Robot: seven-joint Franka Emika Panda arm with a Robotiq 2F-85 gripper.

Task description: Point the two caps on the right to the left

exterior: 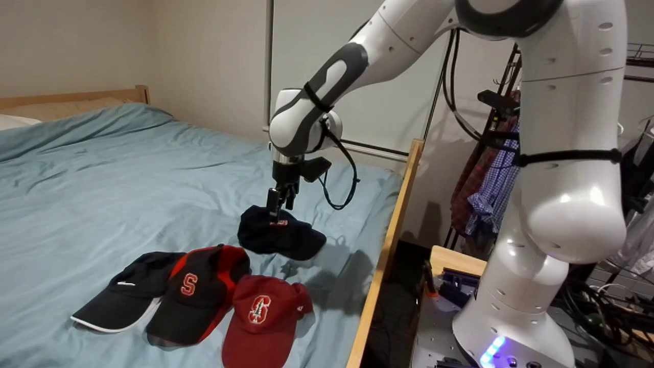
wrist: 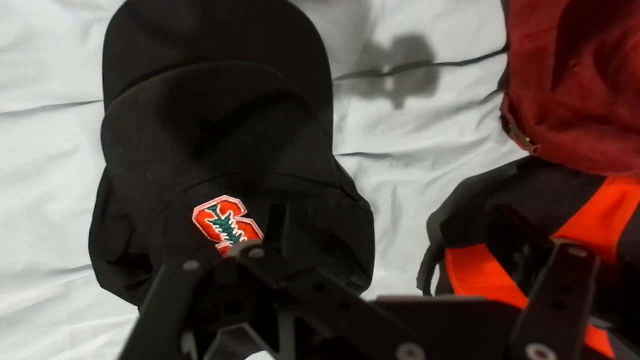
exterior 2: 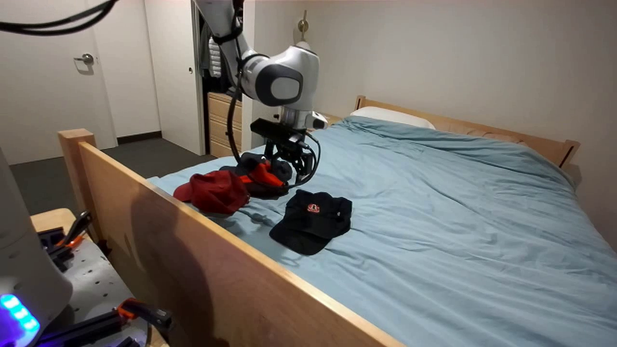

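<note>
On the blue bedding [exterior 2: 482,226], near the wooden footboard [exterior 2: 265,299], the black cap [exterior 2: 313,219] lies crown up, brim toward that board, apart from a close row of three caps. The red cap [exterior: 265,324] forms the row's footboard end, touching the black-and-red cap [exterior: 202,291], its brim directed away from the black cap; beyond lies the cap with a pale-edged brim [exterior: 125,294]. The gripper [exterior: 282,210] is suspended above the bedding, fingers spread well apart. In the wrist view one finger overlaps the black cap's crown; contact cannot be determined.
</note>
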